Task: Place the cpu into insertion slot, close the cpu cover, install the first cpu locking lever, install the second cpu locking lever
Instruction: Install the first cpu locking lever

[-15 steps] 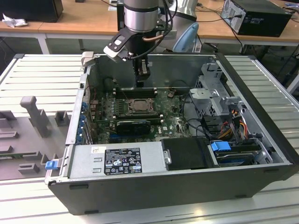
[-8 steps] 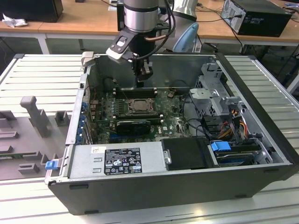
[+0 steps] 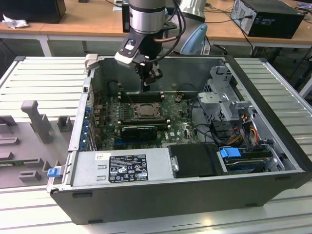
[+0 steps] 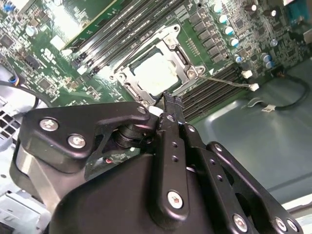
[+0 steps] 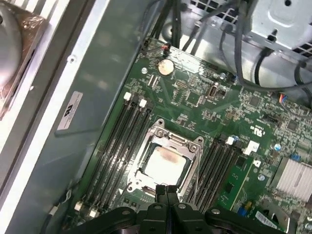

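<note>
The gripper, its fingers pressed together on nothing, hangs over the motherboard. In the exterior view the cpu lies at its 6 o'clock, seated under the apparently lowered cpu cover. The chip looks light, stiff and fragile, best held by opposite edges.

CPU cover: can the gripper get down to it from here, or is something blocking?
Probably yes. The gripper hangs above the edge of the cpu cover inside the open case, nothing shows between them, and the memory slots on both sides lie low.
</note>
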### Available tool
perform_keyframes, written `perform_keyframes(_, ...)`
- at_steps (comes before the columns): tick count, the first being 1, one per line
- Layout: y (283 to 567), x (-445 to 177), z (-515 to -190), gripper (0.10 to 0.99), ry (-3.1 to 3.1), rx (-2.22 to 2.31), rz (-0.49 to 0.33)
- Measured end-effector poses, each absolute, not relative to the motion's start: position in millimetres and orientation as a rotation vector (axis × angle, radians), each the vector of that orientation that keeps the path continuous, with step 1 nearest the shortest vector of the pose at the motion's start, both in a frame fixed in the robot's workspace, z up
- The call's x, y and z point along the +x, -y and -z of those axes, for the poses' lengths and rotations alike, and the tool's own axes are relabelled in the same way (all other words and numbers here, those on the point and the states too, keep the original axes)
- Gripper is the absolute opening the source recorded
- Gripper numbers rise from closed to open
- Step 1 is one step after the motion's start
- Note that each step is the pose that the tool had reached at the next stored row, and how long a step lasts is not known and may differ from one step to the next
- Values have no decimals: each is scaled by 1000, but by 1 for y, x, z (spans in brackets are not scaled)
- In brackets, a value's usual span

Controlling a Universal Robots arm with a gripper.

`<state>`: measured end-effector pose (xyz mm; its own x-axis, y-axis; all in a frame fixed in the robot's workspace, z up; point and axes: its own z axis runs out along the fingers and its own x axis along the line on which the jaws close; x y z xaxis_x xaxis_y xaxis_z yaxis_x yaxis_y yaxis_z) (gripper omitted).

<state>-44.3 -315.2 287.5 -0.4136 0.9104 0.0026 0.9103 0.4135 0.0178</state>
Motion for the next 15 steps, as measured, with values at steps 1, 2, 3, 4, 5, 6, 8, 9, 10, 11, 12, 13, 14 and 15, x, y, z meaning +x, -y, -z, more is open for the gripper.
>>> perform_keyframes(1,315,-44,-288,106,-2653,1668,-26)
perform_keyframes(2,315,-44,-288,106,-2667,1647,-26)
perform_keyframes(3,315,-44,-288,106,-2680,1624,-25)
perform_keyframes(4,315,-44,-288,106,-2687,1614,-25)
perform_keyframes(5,315,-44,-288,106,-2695,1601,-25)
perform_keyframes(6,315,-44,-288,106,-2702,1588,-25)
perform_keyframes(8,315,-44,-288,106,-2720,1556,-24)
perform_keyframes(9,315,-44,-288,106,-2729,1541,-24)
perform_keyframes(10,315,-44,-288,106,-2744,1513,-24)
perform_keyframes(11,315,-44,-288,106,-2755,1494,-24)
perform_keyframes(12,315,-44,-288,106,-2762,1481,-23)
perform_keyframes(13,315,-44,-288,106,-2771,1464,-23)
perform_keyframes(14,315,-44,-288,106,-2782,1444,-23)
perform_keyframes(15,315,-44,-288,106,-2790,1428,-23)
